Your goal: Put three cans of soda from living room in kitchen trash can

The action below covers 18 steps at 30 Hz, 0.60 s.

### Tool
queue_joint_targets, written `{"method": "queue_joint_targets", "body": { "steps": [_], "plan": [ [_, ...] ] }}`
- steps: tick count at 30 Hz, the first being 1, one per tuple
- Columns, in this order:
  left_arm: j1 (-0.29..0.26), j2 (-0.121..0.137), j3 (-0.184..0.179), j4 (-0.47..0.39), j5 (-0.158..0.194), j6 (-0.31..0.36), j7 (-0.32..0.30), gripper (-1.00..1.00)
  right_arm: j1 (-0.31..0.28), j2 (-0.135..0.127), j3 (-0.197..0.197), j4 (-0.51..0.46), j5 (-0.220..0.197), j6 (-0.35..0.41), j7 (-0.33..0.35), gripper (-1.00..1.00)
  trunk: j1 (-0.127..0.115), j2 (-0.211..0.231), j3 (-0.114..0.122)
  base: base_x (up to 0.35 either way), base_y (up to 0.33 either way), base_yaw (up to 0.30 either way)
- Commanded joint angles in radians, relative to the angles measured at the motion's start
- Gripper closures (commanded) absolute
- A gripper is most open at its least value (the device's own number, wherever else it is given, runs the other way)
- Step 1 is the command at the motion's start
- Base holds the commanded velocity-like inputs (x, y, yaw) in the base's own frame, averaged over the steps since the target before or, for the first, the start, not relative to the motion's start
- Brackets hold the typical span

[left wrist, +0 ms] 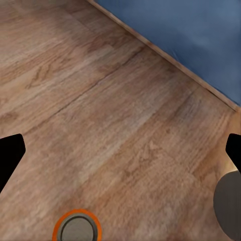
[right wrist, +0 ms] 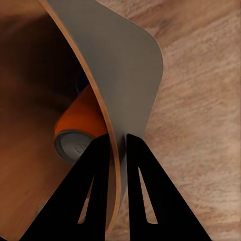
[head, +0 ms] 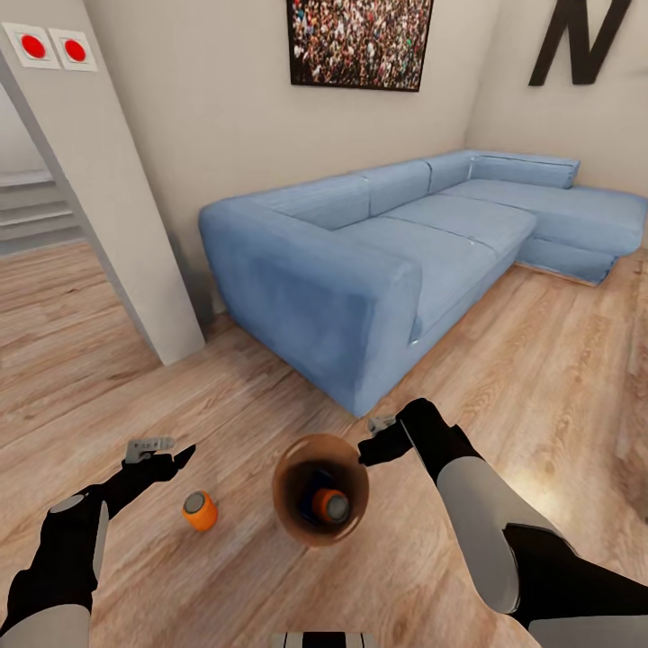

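Note:
My right gripper (head: 369, 447) is shut on the rim of the brown tash can (head: 281, 504), one finger inside and one outside (right wrist: 118, 145). One orange can of soda (head: 328, 506) lies inside the bin (right wrist: 120, 60), its grey top facing up (right wrist: 80, 120). A dark blue shape (head: 312, 480) sits behind it, mostly hidden. A second orange can of soda (head: 200, 510) stands on the wood floor left of the bin. My left gripper (head: 171, 450) hangs open just above and beyond that can (left wrist: 77, 228), fingers wide apart (left wrist: 120, 150).
This is the living room. The light blue corner sofa (head: 360, 261) stands close ahead of the bin. A white wall corner (head: 135, 270) rises at the left, with steps (head: 36, 211) behind it. Wood floor (head: 558, 360) stretches to the right.

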Motion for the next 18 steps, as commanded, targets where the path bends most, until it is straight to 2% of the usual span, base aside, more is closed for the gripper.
{"method": "queue_joint_targets", "body": {
  "steps": [1,10,13,18],
  "plan": [
    [0.0,0.0,0.0,0.0,0.0,0.0,0.0,-1.0,0.0,0.0,-0.003,0.001,-0.027,0.01,0.005,1.0,0.0,0.0,0.0,0.011,0.001,0.0],
    [-0.001,0.001,0.0,0.001,-0.001,-0.002,0.0,-1.0,0.001,0.007,-0.002,-0.001,-0.027,0.023,0.006,1.0,0.0,0.0,0.0,0.003,0.0,0.0],
    [-0.001,0.001,0.0,0.002,-0.001,-0.002,0.0,-1.0,0.001,0.01,0.001,-0.013,-0.027,0.113,0.011,1.0,0.0,0.0,0.0,0.0,0.0,0.0],
    [-0.001,0.001,0.0,0.01,0.0,-0.002,0.0,-1.0,-0.001,0.012,0.004,-0.051,-0.027,0.192,0.019,1.0,0.0,0.0,0.0,0.0,0.0,0.0]
  ]
}}
